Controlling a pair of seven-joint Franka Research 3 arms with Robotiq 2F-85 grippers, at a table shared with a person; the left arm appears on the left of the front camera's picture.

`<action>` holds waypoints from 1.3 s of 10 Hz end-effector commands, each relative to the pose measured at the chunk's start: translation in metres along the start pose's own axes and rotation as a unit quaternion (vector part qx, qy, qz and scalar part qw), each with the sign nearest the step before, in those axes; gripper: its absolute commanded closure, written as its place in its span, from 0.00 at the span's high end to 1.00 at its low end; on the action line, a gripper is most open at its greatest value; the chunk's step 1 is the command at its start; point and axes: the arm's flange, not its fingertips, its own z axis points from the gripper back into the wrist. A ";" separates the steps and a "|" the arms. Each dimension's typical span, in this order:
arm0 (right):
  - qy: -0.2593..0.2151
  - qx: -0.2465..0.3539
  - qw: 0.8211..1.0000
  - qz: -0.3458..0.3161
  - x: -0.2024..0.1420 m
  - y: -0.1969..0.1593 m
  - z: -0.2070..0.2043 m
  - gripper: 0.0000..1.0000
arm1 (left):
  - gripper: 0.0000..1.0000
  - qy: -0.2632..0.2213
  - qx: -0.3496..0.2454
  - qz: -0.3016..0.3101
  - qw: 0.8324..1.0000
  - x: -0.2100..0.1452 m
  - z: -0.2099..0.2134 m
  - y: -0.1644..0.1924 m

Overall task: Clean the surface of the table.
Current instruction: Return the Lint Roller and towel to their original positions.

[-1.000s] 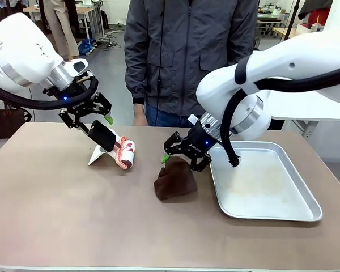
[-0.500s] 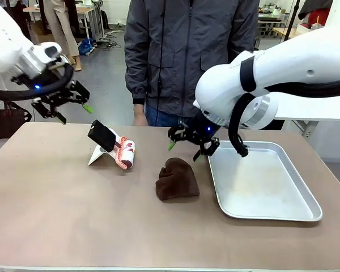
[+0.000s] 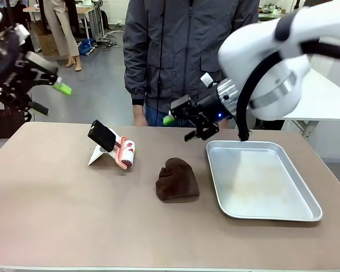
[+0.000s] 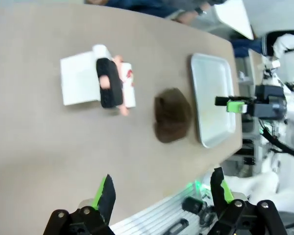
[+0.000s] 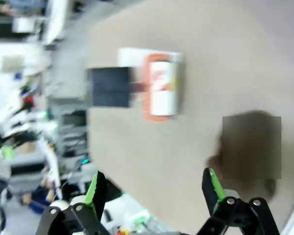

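The tan table (image 3: pixel 62 215) carries a lint roller (image 3: pixel 118 148) with a black handle, resting on a white sheet, and a crumpled brown cloth (image 3: pixel 177 179) near the middle. My left gripper (image 3: pixel 48 96) hangs open high over the table's far left corner, well clear of the roller. My right gripper (image 3: pixel 177 128) is open in the air behind the cloth, holding nothing. From the left wrist view, the open left gripper (image 4: pixel 161 193) looks down on the roller (image 4: pixel 110 83) and the cloth (image 4: pixel 172 115). The right wrist view is blurred, with the open right gripper (image 5: pixel 153 190) above the roller (image 5: pixel 154 88) and the cloth (image 5: pixel 250 147).
A shiny steel tray (image 3: pixel 306 209) lies on the right part of the table, also visible as the tray (image 4: pixel 206 73). A person in a dark jacket (image 3: pixel 187 51) stands at the far edge, hands down. The front strip of the tabletop is bare.
Both arms have lifted away. The left gripper left the roller's handle and rose to the upper left. The right gripper came up off the cloth and drew back; roller and cloth stayed put.
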 end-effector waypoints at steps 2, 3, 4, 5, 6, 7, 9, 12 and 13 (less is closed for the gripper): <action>0.058 0.203 0.976 0.054 -0.046 -0.095 0.038 1.00 | 1.00 -0.027 -0.081 0.001 0.996 -0.038 0.017 0.046; 0.071 0.228 0.970 0.038 -0.055 -0.103 0.051 1.00 | 1.00 -0.038 -0.107 -0.016 0.993 -0.047 0.022 0.062; 0.067 0.233 0.970 0.016 -0.064 -0.112 0.068 1.00 | 1.00 -0.068 -0.148 -0.049 0.985 -0.053 0.028 0.082; 0.051 0.243 0.969 0.001 -0.072 -0.120 0.087 1.00 | 1.00 -0.100 -0.165 -0.061 0.979 -0.054 0.033 0.101; 0.000 0.239 0.970 -0.031 -0.088 -0.132 0.124 1.00 | 1.00 -0.133 -0.188 -0.089 0.969 -0.051 0.032 0.138; 0.000 0.239 0.970 -0.031 -0.088 -0.132 0.124 1.00 | 1.00 -0.133 -0.188 -0.089 0.969 -0.051 0.032 0.138; -0.018 0.238 0.970 -0.043 -0.092 -0.137 0.141 1.00 | 1.00 -0.149 -0.191 -0.084 0.966 -0.034 0.019 0.175; -0.033 0.220 0.972 -0.073 -0.095 -0.138 0.163 1.00 | 1.00 -0.151 -0.232 -0.053 0.959 -0.007 -0.018 0.221; -0.019 0.222 0.972 -0.077 -0.097 -0.138 0.159 1.00 | 1.00 -0.174 -0.234 -0.018 0.957 0.000 -0.020 0.225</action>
